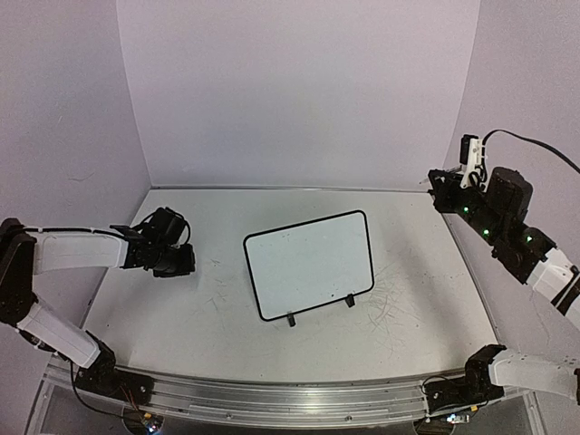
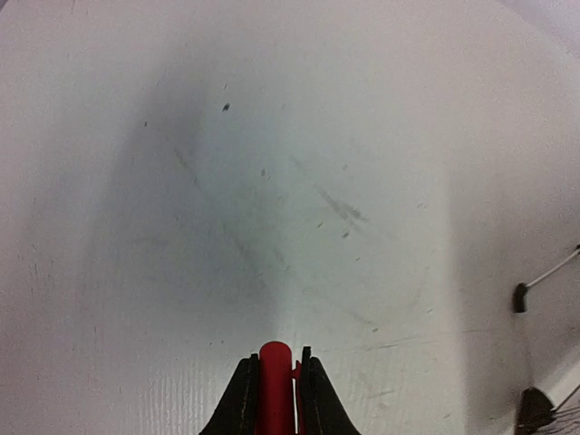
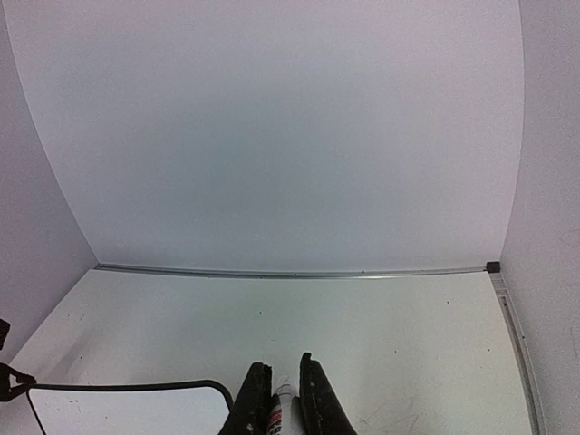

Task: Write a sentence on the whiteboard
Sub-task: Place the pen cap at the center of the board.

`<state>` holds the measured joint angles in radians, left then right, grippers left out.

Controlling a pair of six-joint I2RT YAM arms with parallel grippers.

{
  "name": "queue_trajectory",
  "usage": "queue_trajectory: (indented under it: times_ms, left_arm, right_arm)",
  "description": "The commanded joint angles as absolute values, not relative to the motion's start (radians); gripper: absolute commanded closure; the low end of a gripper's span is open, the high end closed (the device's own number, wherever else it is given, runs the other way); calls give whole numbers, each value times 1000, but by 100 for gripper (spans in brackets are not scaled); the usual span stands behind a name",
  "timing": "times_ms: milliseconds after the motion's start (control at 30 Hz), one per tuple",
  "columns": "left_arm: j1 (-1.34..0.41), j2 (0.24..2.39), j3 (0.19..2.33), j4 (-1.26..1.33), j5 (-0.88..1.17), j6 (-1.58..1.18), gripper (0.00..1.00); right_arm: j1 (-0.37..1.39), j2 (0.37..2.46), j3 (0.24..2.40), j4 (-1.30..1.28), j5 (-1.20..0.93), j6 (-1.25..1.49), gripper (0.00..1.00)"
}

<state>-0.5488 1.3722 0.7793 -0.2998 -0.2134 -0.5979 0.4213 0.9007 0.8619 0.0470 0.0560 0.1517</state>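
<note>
The whiteboard [image 1: 308, 263], white with a thin black frame, stands tilted on two small black feet mid-table, and its face looks blank. My left gripper [image 1: 178, 261] hovers low over the table to the board's left. In the left wrist view this gripper [image 2: 276, 361] is shut on a red cap-like cylinder [image 2: 275, 391], with the board's feet [image 2: 521, 297] at the right edge. My right gripper [image 1: 441, 192] is raised at the back right, away from the board. Its jaws [image 3: 281, 370] are shut on a white marker [image 3: 282, 405]; a whiteboard corner [image 3: 118, 410] shows lower left.
The scratched grey tabletop [image 1: 217, 317] is enclosed by pale walls at the back [image 1: 299, 91] and on both sides. A metal strip [image 3: 290, 271] runs along the foot of the back wall. A metal rail [image 1: 272, 399] with both arm bases borders the near edge.
</note>
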Motion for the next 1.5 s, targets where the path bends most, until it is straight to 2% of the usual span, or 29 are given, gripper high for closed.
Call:
queue_trajectory:
  times_ms: [0,400,733,967,1467]
  left_arm:
    - [-548,1451,756,-296,-215,-570,100]
    - [-548,1623,803,-324,-193,-557,100]
    - [-549,1624,816,-385,-199,-524,98]
    - [-549,1603,807,-401,-202,-505,87]
    - [-550,1509,834,-419,-150,-505,55]
  right_arm:
    - [419,863,849,30,98,122,100]
    - [420,819,824,33,-49,160,100]
    - [419,828,800,26,-127,259,100]
    - [425,829,801,2,-154,304,100]
    - [427,875,801,-9,-142,129,100]
